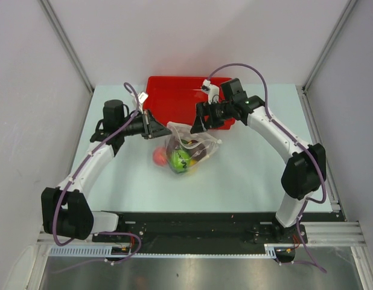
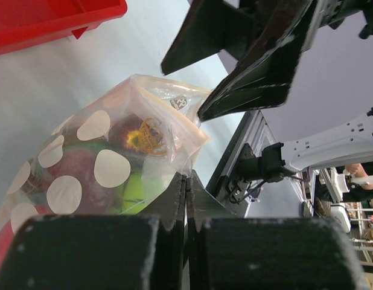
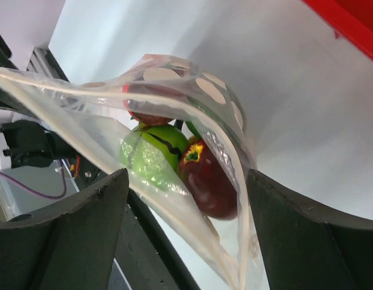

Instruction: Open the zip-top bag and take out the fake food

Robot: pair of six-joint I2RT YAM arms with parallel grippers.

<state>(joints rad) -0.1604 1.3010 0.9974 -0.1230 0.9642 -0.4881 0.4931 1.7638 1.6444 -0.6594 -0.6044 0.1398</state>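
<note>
Item 1, centre left of the top view: left gripper (image 1: 154, 128), its fingers pressed together on a fold of the zip-top bag (image 1: 191, 147); in the left wrist view the film is seen pinched between the 2 closed tips of this gripper (image 2: 186, 184). Item 2, just below it: 1 red ball (image 1: 158, 157), lying at the bag's left edge; whether it is inside the film cannot be told. Item 3, centre of the frame: the bag, clear with white dots, resting on the pale table (image 1: 253, 172) and held up at its mouth, which is seen parted in the right wrist view (image 3: 84, 115). Item 4, the fake food kept inside the bag: 1 bright green ball (image 3: 157, 151) and 1 dark maroon piece (image 3: 207, 181), touching each other, and more pieces by them. Item 5, upper centre: 1 red tray (image 1: 168, 90), set behind the bag. Item 6, centre right: right gripper (image 1: 198, 124), its fingers spread wide with the bag's mouth lying between them (image 3: 186, 181).
</note>
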